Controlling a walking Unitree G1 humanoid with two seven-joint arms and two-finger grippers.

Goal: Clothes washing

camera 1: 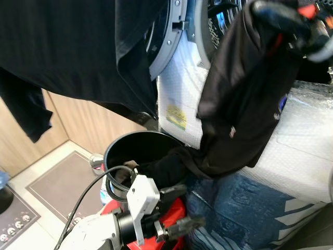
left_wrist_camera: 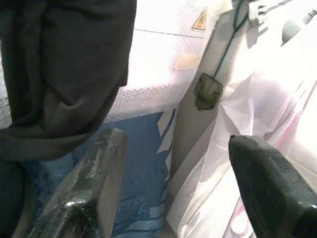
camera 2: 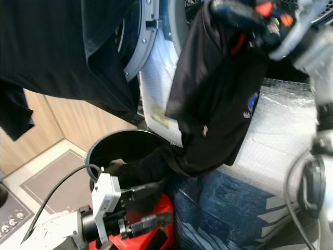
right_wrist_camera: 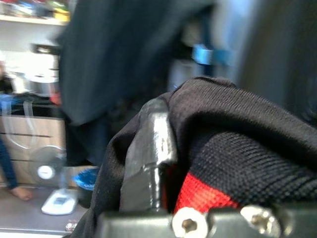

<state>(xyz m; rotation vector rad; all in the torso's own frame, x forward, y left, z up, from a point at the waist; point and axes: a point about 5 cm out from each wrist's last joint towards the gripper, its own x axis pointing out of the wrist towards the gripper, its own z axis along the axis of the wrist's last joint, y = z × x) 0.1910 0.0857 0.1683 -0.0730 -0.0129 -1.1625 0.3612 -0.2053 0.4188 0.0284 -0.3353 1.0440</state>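
Gripping the black garment point(camera 1: 244, 94) high beside the washer door point(camera 1: 166, 41), its tail trailing into the black bucket point(camera 1: 122, 148), the right hand point(camera 1: 291, 23) is seemingly loading, needing a push drumward, while the left hand point(camera 1: 179, 208) is hanging open, empty.

Black garment point(camera 1: 244, 99) hanging from the right gripper point(camera 1: 291, 21) in front of the washing machine point(camera 1: 182, 31)

The garment is dangling lengthwise from the gripper's clamped fingers, bunched at the top with a red trim showing at the pinch point in the right wrist view, a small blue-and-white emblem sitting on its side and a small tag on its lower part. Its lower end is trailing down into the round black laundry basket point(camera 1: 125, 143), draping over the basket's rim. The washing machine's round door point(camera 1: 169, 36) is standing open, grey-rimmed, and its white body is lying wrapped in bubble film just behind the hanging cloth.
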